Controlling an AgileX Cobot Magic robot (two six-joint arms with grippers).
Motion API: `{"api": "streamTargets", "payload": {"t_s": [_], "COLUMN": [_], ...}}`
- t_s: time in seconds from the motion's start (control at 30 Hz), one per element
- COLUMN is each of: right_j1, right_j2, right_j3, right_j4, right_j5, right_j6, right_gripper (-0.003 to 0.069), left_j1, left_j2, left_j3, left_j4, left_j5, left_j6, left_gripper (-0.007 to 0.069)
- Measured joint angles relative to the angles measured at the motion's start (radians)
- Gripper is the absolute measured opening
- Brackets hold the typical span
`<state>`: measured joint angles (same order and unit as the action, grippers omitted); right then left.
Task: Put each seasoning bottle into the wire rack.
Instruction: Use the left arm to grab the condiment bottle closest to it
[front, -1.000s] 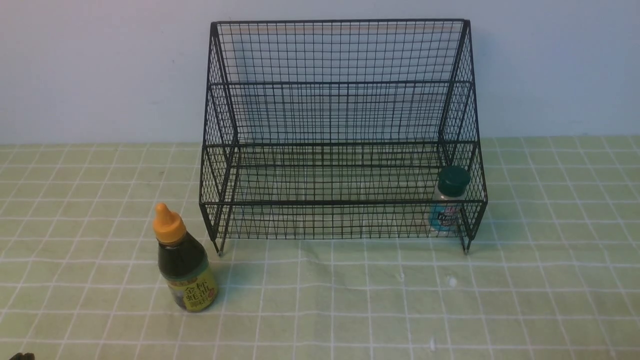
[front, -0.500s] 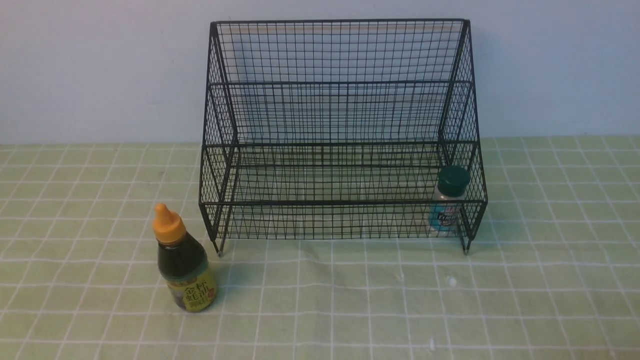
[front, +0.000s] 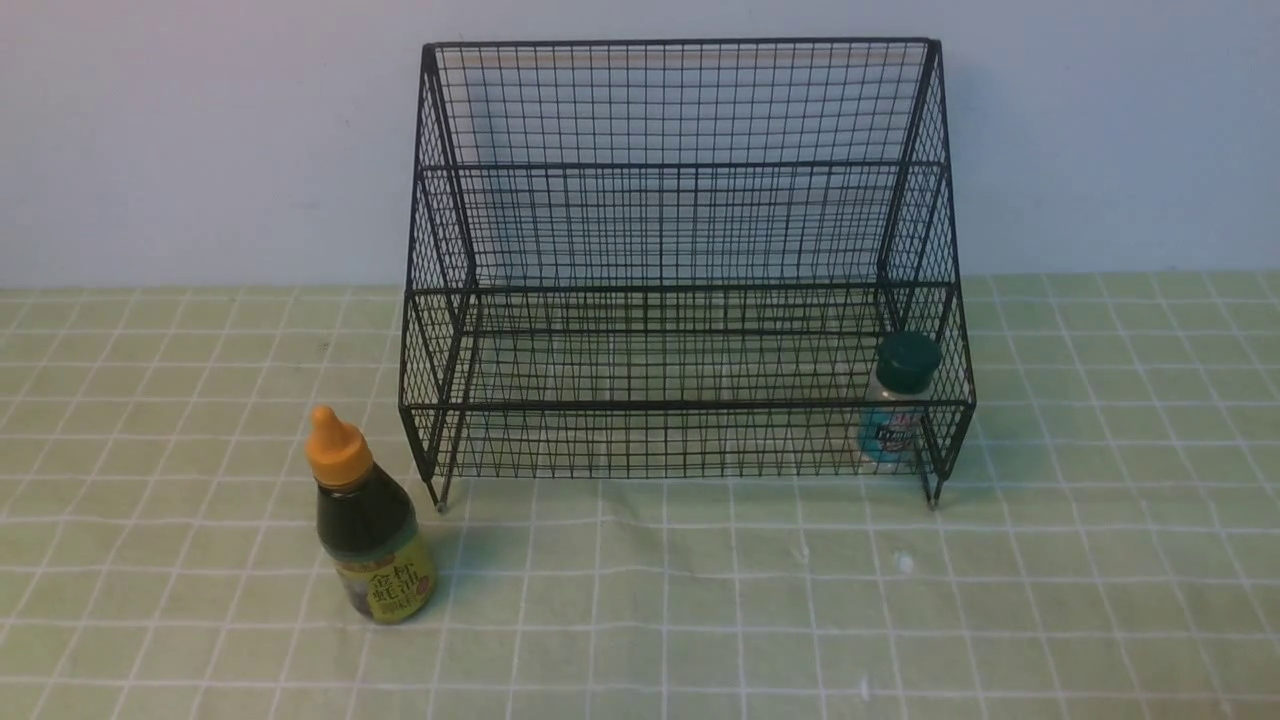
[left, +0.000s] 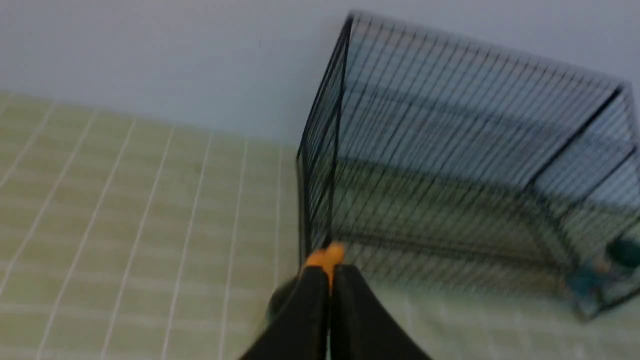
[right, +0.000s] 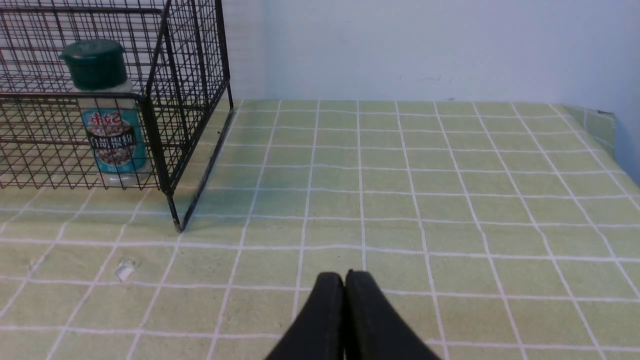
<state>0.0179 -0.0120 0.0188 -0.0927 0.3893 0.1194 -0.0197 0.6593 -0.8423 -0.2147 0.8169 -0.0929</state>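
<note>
The dark-sauce bottle (front: 370, 525) with orange pointed cap and yellow label stands upright on the cloth, left of the wire rack's (front: 680, 290) front left leg. The small shaker (front: 897, 405) with dark green lid and teal label stands inside the rack's lower tier at its right end; it also shows in the right wrist view (right: 111, 112). Neither gripper shows in the front view. My left gripper (left: 329, 272) is shut and empty, and the bottle's orange cap (left: 325, 257) peeks just beyond its tips in a blurred view. My right gripper (right: 344, 278) is shut and empty over the cloth, well right of the rack (right: 165, 90).
A green checked cloth (front: 1100, 560) covers the table, with a pale wall behind. The cloth's right edge (right: 605, 125) shows in the right wrist view. Small white specks (right: 123, 270) lie on the cloth before the rack.
A dark bit of the left arm at the bottom left corner of the front view one second ago has left that view. The bottles and rack have not moved.
</note>
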Motion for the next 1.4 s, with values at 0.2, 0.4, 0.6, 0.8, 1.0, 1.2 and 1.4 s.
{"api": "streamTargets", "payload": {"t_s": [0.2, 0.4, 0.6, 0.8, 1.0, 1.2, 1.4], "right_j1": [0.000, 0.000, 0.000, 0.000, 0.000, 0.000, 0.000], "right_j2": [0.000, 0.000, 0.000, 0.000, 0.000, 0.000, 0.000], "right_j3": [0.000, 0.000, 0.000, 0.000, 0.000, 0.000, 0.000], "right_j4": [0.000, 0.000, 0.000, 0.000, 0.000, 0.000, 0.000], "right_j5": [0.000, 0.000, 0.000, 0.000, 0.000, 0.000, 0.000], "right_j6": [0.000, 0.000, 0.000, 0.000, 0.000, 0.000, 0.005], "right_gripper": [-0.0015, -0.0015, -0.0015, -0.0015, -0.0015, -0.0015, -0.0015], "left_j1": [0.000, 0.000, 0.000, 0.000, -0.044, -0.084, -0.103], "left_j2": [0.315, 0.524, 0.628, 0.663, 0.696, 0.753, 0.845], "left_j3": [-0.205, -0.322, -0.356, -0.356, -0.356, -0.356, -0.356], "left_j4": [0.020, -0.021, -0.063, -0.068, -0.079, -0.076, -0.073], "left_j5": [0.211, 0.228, 0.232, 0.223, 0.196, 0.160, 0.147], "left_j6": [0.202, 0.255, 0.356, 0.409, 0.493, 0.496, 0.489], "left_gripper": [-0.0006, -0.0006, 0.0038, 0.0219, 0.0526, 0.0591, 0.0592]}}
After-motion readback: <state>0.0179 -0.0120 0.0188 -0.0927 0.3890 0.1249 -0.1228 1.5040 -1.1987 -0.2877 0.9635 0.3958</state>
